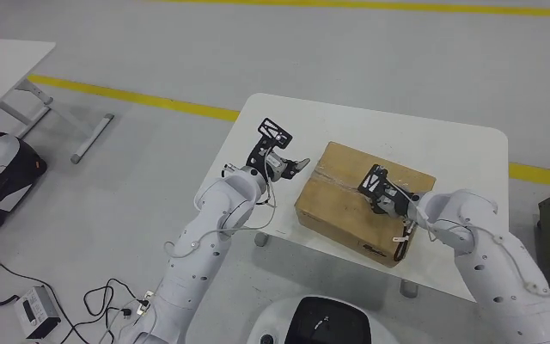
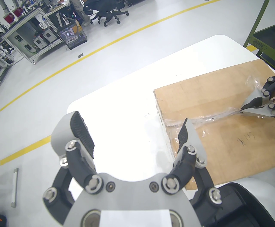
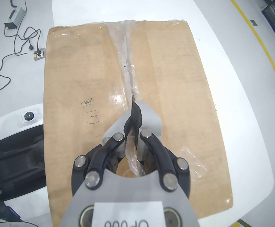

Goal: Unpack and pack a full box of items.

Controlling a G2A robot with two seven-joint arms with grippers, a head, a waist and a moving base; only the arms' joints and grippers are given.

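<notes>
While right gripper (image 3: 134,106) pinches tape (image 3: 123,43) on box (image 3: 171,86), left gripper (image 2: 131,118) (spread) alongside.

You are working in a lab or industrial test hall. The pale, glossy floor (image 1: 172,52) carries yellow lane lines (image 1: 129,96). Beyond your white table (image 1: 284,120) you see workbenches (image 2: 23,23) loaded with electronics, black office chairs (image 2: 103,10) and a green metal rack (image 2: 257,21). Loose cables (image 3: 31,45) run to a floor socket (image 3: 39,54).
</notes>
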